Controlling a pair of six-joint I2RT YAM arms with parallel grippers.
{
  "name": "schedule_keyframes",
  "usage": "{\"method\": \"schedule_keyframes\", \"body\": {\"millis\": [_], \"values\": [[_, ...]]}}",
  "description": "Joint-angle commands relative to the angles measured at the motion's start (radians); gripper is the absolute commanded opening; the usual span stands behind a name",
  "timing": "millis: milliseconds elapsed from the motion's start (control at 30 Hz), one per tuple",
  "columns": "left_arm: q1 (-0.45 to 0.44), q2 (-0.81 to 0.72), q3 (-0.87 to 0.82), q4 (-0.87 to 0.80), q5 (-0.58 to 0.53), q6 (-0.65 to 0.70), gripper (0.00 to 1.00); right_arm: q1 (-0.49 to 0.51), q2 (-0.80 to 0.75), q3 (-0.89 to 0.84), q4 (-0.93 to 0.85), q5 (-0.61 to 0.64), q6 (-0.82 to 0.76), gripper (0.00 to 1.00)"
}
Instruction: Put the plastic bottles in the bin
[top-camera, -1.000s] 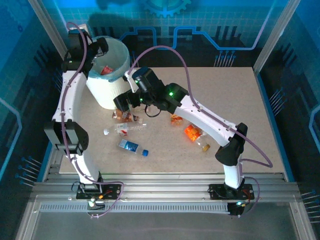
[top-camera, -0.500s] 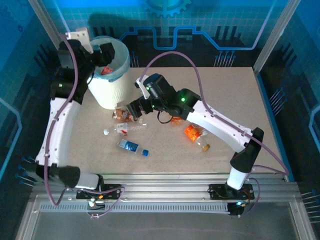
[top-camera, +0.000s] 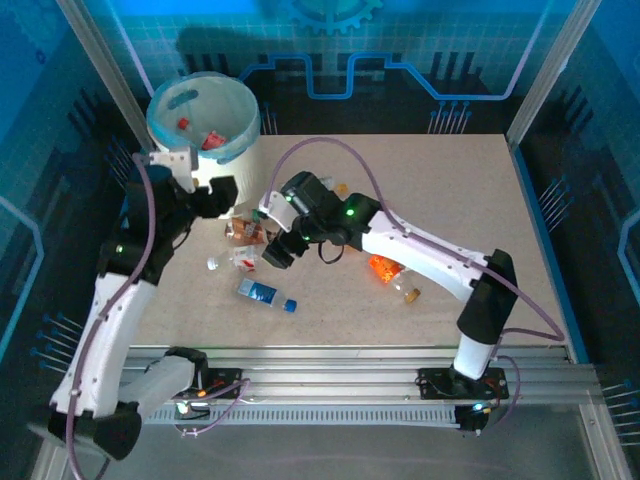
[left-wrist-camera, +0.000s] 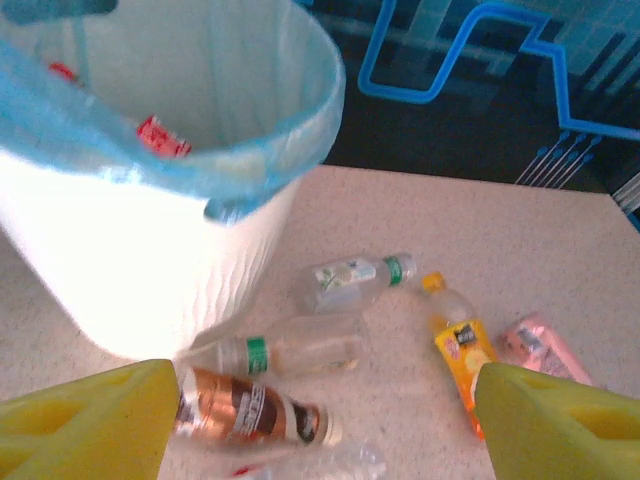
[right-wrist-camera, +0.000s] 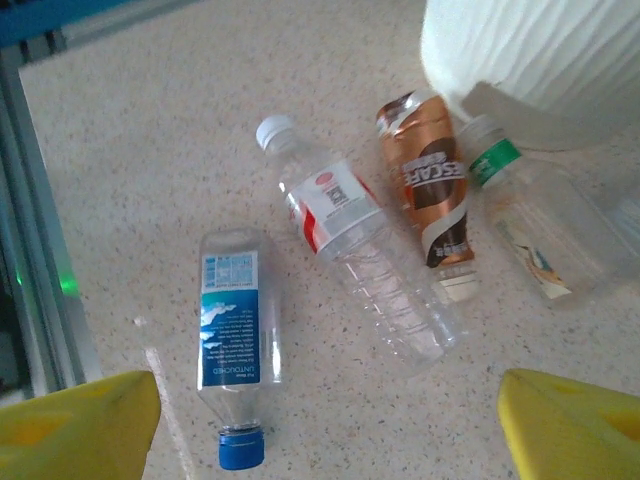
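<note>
The tall white bin (left-wrist-camera: 120, 260) with a light blue rim stood at the far left corner of the counter (top-camera: 450, 180). Small clear bottles (right-wrist-camera: 360, 265) lay flat beside it, among them a blue bottle (right-wrist-camera: 238, 345), a brown bottle (right-wrist-camera: 430, 205) and an orange bottle (left-wrist-camera: 462, 350). The left tool (left-wrist-camera: 325, 410) hung wide open near the bin, holding nothing. The right tool (right-wrist-camera: 320, 420) was wide open over the bottles, empty too.

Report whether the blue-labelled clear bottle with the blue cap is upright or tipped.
Tipped: the clear plastic blue-labelled bottle lies flat on the speckled beige table, label facing up.
</note>
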Motion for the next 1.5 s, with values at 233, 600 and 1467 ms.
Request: {"method": "schedule_keyframes", "body": {"millis": [233, 600, 1467], "values": [[0.023, -0.274, -0.26, -0.083, -0.196, -0.031, 0.79, -0.004, 0.241, 0.087, 0.032, -0.051, -0.248, 0.92], [0.037, -0.395, -0.357, -0.074, -0.24, -0.076, 0.79, -0.03, 0.474, 0.257, -0.042, -0.001, -0.315, 0.94], [0.039, -0.401, -0.321, -0.1, -0.205, -0.096, 0.79, -0.035, 0.446, 0.17, -0.084, 0.062, -0.34, 0.57]]}}
